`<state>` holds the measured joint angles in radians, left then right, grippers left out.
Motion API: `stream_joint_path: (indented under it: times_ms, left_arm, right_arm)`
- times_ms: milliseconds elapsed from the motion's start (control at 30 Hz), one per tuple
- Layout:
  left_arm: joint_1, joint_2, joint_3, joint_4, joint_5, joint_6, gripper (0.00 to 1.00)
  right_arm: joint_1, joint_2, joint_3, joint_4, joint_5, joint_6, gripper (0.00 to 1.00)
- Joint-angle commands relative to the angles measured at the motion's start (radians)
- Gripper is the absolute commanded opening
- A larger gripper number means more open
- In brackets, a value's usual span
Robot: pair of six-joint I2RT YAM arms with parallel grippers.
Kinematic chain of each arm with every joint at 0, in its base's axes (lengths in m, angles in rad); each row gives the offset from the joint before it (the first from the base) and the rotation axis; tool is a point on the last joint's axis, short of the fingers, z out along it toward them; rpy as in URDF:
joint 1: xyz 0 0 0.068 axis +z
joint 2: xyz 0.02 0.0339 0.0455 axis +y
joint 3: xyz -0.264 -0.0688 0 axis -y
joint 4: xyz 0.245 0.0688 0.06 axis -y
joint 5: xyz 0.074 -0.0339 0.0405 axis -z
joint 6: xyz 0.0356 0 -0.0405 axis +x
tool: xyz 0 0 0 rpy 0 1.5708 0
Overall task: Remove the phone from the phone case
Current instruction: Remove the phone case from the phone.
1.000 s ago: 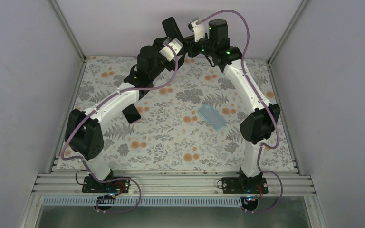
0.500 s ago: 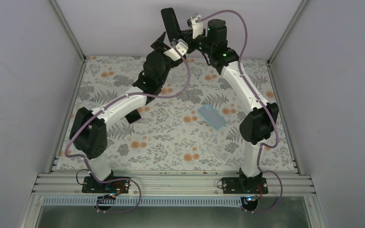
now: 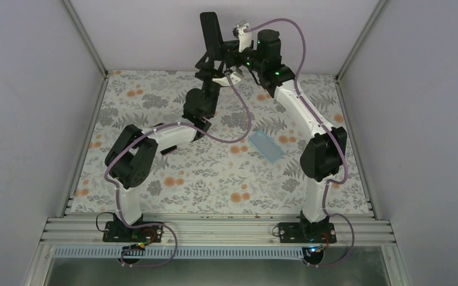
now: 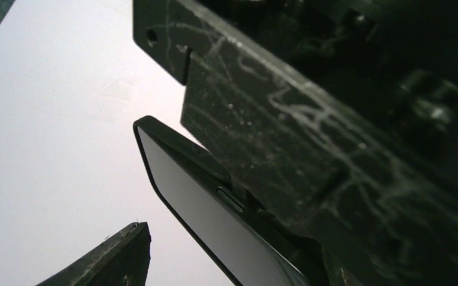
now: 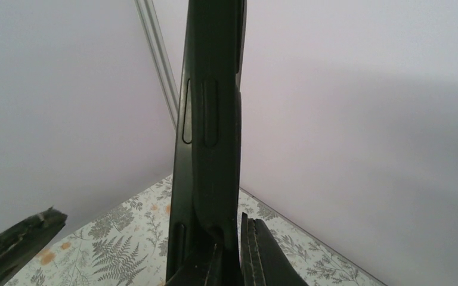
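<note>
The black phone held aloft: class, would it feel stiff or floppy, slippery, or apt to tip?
Probably stiff: the phone stands straight above the right hand, with no sag. Perhaps slippery: its side looks smooth in the right wrist view. Gripped near its bottom end, it could tip if the hold loosens.

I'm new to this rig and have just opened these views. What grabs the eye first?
A black phone held upright in mid-air at the back, where the left arm and right arm meet. Nearer, a pale blue rectangle lies flat on the floral cloth, right of centre.
</note>
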<state>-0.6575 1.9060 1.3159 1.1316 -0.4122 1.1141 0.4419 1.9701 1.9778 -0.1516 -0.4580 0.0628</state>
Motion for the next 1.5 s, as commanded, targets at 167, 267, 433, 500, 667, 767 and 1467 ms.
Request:
stream_joint_path:
  times_ms: [167,267,433,500,667,767,1467]
  left_arm:
    - [0.134,-0.015,0.069,0.254,-0.154,-0.008,0.64]
    - [0.156,-0.034,0.083,0.146,-0.195,-0.113,0.61]
    - [0.196,-0.059,0.097,0.017,-0.218,-0.239,0.59]
    - [0.205,-0.078,0.101,-0.102,-0.201,-0.328,0.56]
    - [0.221,-0.075,0.203,-0.438,-0.143,-0.572,0.36]
    - [0.222,-0.053,0.25,-0.524,-0.09,-0.591,0.27]
    - [0.254,-0.308,0.029,-0.719,0.223,-0.469,0.02]
  right_arm:
    - [0.04,-0.056,-0.111,-0.181,-0.283,0.068,0.03]
    - [0.04,-0.061,-0.117,-0.176,-0.303,0.073,0.03]
    - [0.041,-0.076,-0.123,-0.175,-0.32,0.071,0.03]
    - [0.04,-0.072,-0.115,-0.176,-0.329,0.069,0.03]
    - [0.048,-0.048,-0.079,-0.187,-0.348,0.065,0.03]
    - [0.057,-0.046,-0.062,-0.199,-0.342,0.052,0.02]
    - [-0.136,0.007,0.086,-0.568,0.163,-0.367,0.03]
